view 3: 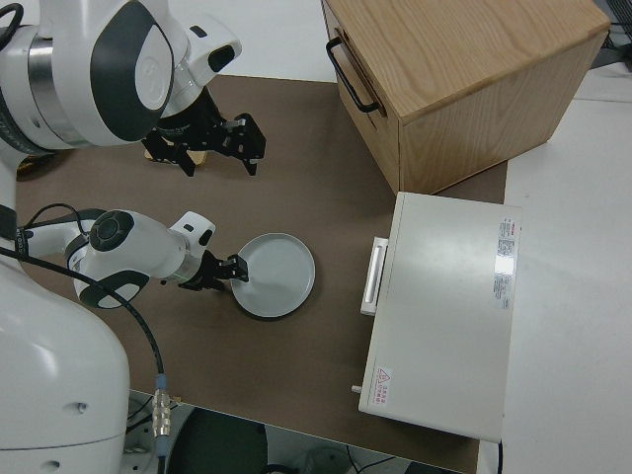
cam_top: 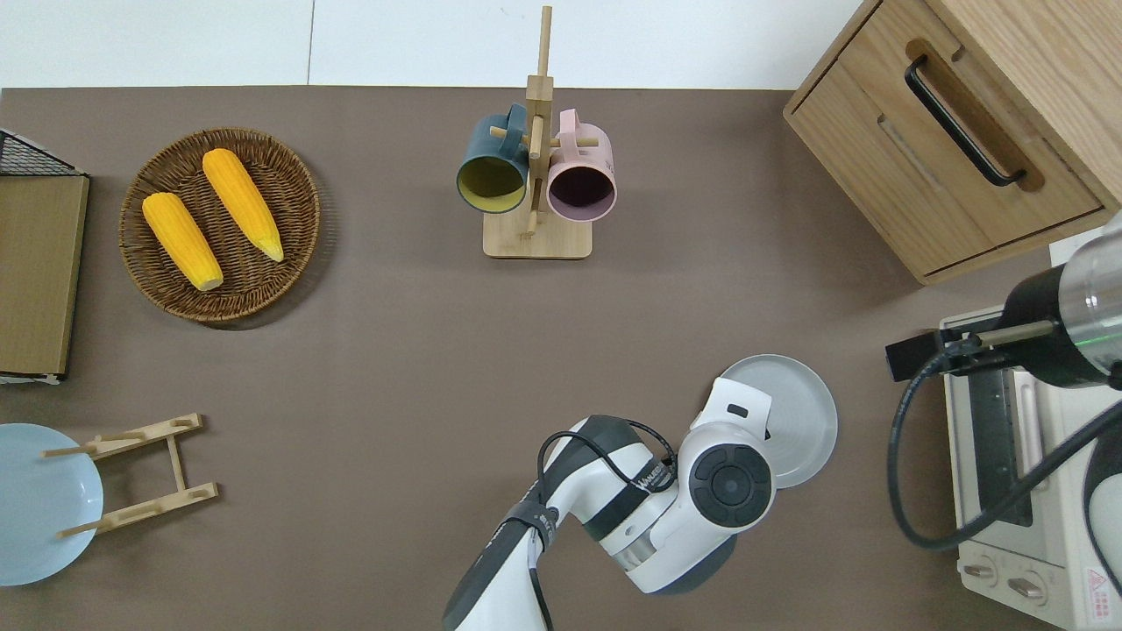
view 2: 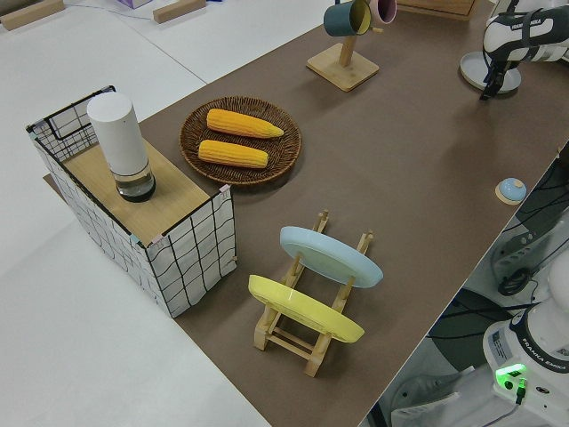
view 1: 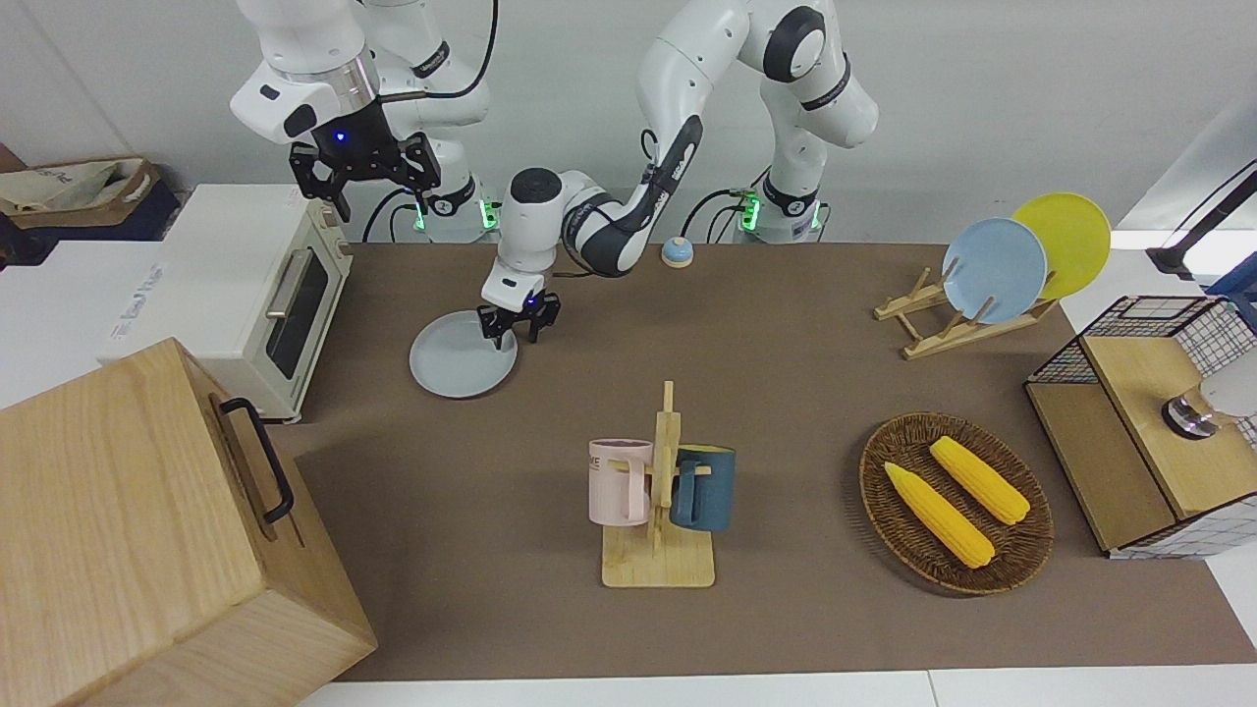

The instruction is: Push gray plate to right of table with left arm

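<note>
The gray plate [view 1: 454, 361] [cam_top: 799, 407] [view 3: 279, 275] lies flat on the brown table [view 1: 786, 393], toward the right arm's end and beside the white oven. My left arm reaches across to it. Its gripper [view 1: 518, 326] [view 3: 233, 271] points down at the plate's rim on the side toward the left arm's end. The gripper is open, with one finger over the plate's inside and the other just outside the rim. In the overhead view the wrist hides the fingers. In the left side view the plate [view 2: 491, 73] shows small under the wrist. My right gripper [view 1: 365, 169] is parked, open and holding nothing.
A white toaster oven [view 1: 265, 295] and a wooden drawer cabinet [view 1: 147, 530] stand at the right arm's end. A mug rack [view 1: 660, 491] stands mid-table. A wicker basket with corn [view 1: 957, 506], a plate rack [view 1: 967, 314] and a wire basket [view 1: 1149, 432] are at the left arm's end.
</note>
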{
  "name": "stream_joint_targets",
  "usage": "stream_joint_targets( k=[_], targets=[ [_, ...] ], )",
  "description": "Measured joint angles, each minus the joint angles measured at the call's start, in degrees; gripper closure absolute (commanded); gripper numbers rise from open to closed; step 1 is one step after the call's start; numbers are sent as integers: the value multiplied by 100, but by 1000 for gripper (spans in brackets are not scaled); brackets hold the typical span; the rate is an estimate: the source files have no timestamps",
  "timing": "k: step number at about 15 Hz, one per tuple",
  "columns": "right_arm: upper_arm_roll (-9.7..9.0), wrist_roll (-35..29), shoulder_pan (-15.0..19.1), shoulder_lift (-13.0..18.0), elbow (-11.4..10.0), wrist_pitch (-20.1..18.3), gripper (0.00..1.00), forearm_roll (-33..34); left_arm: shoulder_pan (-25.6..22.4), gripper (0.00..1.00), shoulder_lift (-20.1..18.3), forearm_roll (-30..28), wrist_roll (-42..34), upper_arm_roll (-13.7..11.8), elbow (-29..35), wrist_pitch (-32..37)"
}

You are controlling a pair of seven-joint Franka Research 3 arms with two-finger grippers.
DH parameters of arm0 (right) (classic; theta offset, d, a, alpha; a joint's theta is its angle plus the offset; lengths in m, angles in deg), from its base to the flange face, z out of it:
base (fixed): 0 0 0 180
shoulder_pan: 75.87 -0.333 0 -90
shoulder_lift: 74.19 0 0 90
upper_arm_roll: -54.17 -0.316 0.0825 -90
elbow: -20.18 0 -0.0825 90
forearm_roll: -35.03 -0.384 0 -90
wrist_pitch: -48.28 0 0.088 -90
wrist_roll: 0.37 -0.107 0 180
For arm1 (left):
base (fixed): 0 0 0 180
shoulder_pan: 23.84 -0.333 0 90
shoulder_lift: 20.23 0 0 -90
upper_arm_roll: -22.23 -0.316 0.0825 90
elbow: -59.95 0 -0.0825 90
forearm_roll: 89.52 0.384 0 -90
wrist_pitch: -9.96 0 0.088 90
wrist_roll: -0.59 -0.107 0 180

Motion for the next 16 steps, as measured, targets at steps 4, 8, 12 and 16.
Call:
stream_joint_targets(
  k=[4, 8, 12, 16],
  targets=[
    [0, 0, 0, 0, 0, 0, 17, 0, -38, 7, -298, 22, -20, -226, -241, 813],
    [0, 0, 0, 0, 0, 0, 17, 0, -85, 9, -666, 195, -404, -527, -426, 1899],
    [0, 0, 0, 0, 0, 0, 17, 0, -154, 19, -967, 233, -897, -883, -656, 2771],
    [0, 0, 0, 0, 0, 0, 17, 0, -220, 9, -1257, 233, -1604, -1367, -914, 3749]
  ],
)
